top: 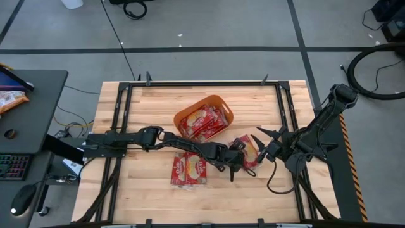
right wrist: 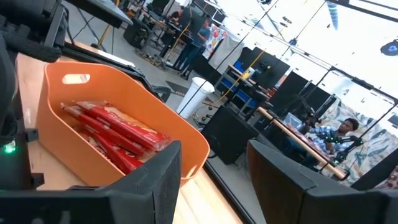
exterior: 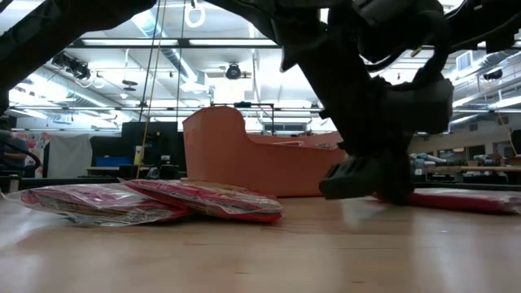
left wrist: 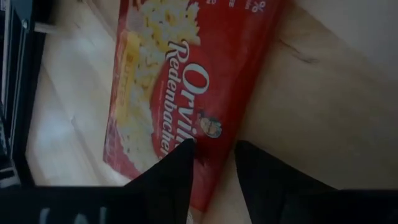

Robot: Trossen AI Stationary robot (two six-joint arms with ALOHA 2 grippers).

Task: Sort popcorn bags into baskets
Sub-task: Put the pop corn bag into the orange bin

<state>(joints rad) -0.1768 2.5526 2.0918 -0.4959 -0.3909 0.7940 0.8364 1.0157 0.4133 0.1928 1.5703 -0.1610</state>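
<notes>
An orange basket (top: 220, 104) stands at the table's far middle with several red popcorn bags (top: 204, 121) inside; it also shows in the right wrist view (right wrist: 68, 102). Two more bags (top: 188, 170) lie flat on the table near the front. Another bag (top: 249, 147) lies right of the middle. My left gripper (top: 236, 159) reaches across the table and is closing on this bag's edge. My right gripper (top: 266, 144) is open and empty just right of that bag, above the table. My left gripper has the bag's long edge (left wrist: 208, 180), near a corner, between its two parted fingers. One finger (left wrist: 177, 171) lies over the printed face and the other (left wrist: 264, 174) is on the bare-wood side. The fingers come from above. The bag (exterior: 464, 199) lies flat on the table.
A black metal frame (top: 120, 114) runs round the tabletop. A dark desk left of the table holds an orange and white snack bag (top: 11, 98), a keyboard and a mouse. Bare wood shows at the table's far left and near right.
</notes>
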